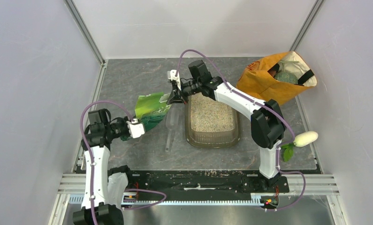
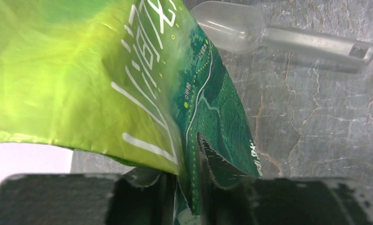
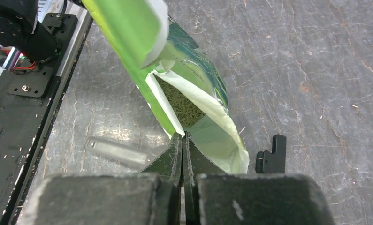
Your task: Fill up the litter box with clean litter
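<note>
Two end effectors shared one load. Nearest the bases, the left end effector (image 1: 138, 126) had its jaws drawn close about a fold in the printed side of the green pouch (image 1: 150, 110), with more of the foil hanging past them. Just beyond it and to its right, a clear scoop (image 1: 170, 127) lay flat on the surface (image 1: 128, 79), with nothing touching it. Farther out, the right end effector (image 3: 183, 146) was fully closed, its tips nipping the pale inner lip of the pouch's torn mouth. Clean litter (image 3: 183, 107) showed inside that mouth, tinted green by the foil. The pouch was stretched between the two grips, clear of the surface.

The litter box (image 1: 212, 142) sat just to the right of the right end effector. Its rim was beside the pouch mouth but not under it, and a pale layer of litter covered its floor. An orange cloth bag (image 1: 269, 82) stood beyond and to the right, well apart.

The step in hand looked like pouring from the pouch, part of the fill being done. The next move would call for carrying the mouth over the rim. The left end effector would then raise the bottom while the right held the lip open, or granules would spill on the surface.
</note>
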`<state>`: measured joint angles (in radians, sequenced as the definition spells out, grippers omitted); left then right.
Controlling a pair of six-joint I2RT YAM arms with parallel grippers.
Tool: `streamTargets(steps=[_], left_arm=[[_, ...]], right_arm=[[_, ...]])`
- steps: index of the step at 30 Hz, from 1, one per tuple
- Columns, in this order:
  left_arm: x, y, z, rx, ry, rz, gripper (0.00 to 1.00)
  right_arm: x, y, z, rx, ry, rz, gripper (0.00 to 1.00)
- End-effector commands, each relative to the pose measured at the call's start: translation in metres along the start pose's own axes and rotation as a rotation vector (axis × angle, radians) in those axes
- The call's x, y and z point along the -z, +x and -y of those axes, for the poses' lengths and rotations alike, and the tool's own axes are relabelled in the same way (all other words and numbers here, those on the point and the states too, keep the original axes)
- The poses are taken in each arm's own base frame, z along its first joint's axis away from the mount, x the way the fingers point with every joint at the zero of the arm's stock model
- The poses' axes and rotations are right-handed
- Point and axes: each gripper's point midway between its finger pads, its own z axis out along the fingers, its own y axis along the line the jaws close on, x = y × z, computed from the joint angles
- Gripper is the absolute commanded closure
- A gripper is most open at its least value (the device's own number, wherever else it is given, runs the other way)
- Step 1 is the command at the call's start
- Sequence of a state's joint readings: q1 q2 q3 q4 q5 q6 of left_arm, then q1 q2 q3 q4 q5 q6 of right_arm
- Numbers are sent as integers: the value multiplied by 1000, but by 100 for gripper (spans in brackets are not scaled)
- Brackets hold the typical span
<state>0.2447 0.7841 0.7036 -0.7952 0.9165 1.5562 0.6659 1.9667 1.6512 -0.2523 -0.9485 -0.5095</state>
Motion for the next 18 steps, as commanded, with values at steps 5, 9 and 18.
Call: streamTargets(steps=[5,9,18], left_arm=[[8,-12,-8,130,-76,16,49],[9,-18,-8,195,-96,37,31],[14,-37,-27,327,-171,108,21]], right_arm=[[4,-21,-11,14,-33,23,100],[6,-21,-15,14,-41,16,100],[6,-19,-21,7,-58,7,100]])
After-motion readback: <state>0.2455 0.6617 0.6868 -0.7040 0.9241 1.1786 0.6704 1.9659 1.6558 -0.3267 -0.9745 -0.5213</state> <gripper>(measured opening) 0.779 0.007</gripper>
